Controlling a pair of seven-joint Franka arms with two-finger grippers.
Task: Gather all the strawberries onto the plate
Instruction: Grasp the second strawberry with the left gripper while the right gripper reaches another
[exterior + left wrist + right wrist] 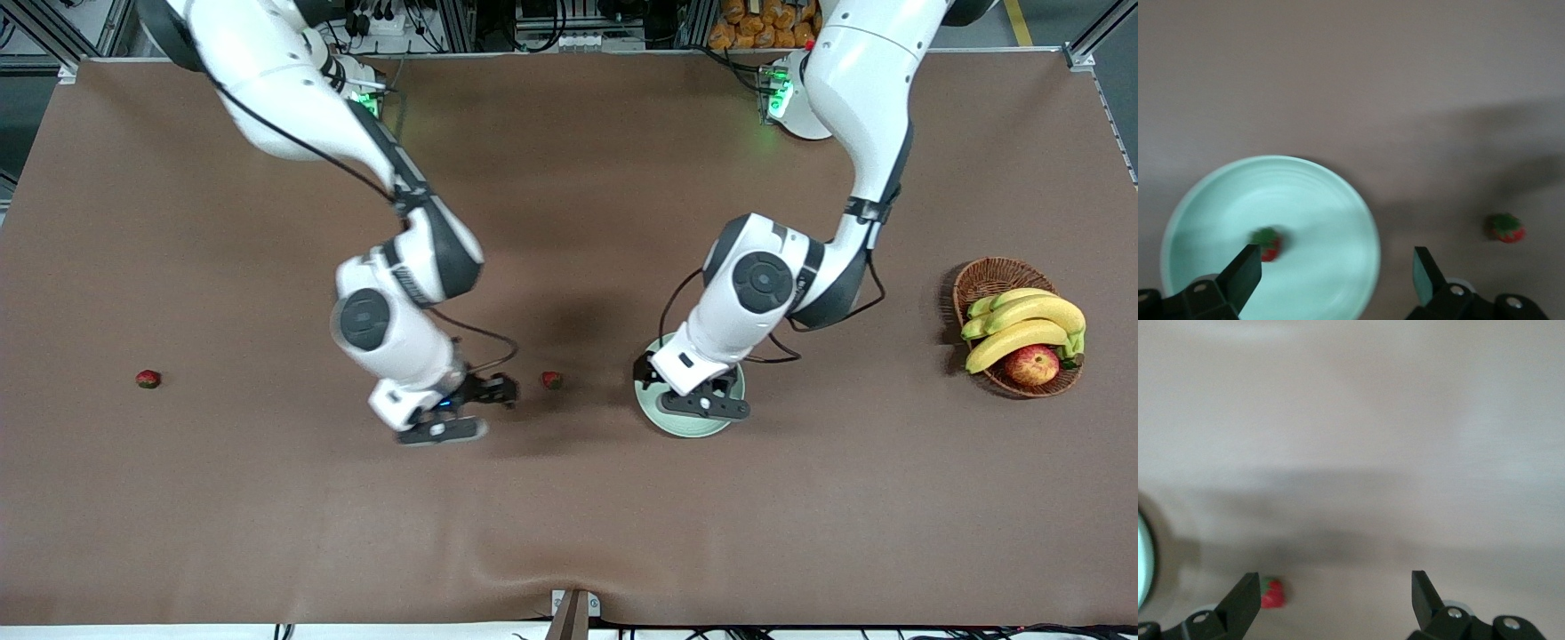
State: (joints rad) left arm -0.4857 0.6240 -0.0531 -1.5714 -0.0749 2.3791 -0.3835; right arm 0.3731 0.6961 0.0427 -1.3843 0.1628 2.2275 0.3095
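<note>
The pale mint-green plate [665, 420] [1318, 200] lies mid-table, and my left gripper [702, 402] [1335, 270] hangs open right above it. One strawberry [1266, 243] rests in the plate, hidden under the hand in the front view. A second strawberry [552, 380] [1272, 593] [1507, 227] lies on the cloth beside the plate, toward the right arm's end. My right gripper [471, 411] [1335, 595] is open and empty well above the cloth beside that berry. A third strawberry [148, 379] sits alone near the right arm's end of the table.
A brown wicker basket [985, 277] with bananas [1022, 324] and an apple [1031, 364] stands at the left arm's end of the table. Brown cloth covers the whole table.
</note>
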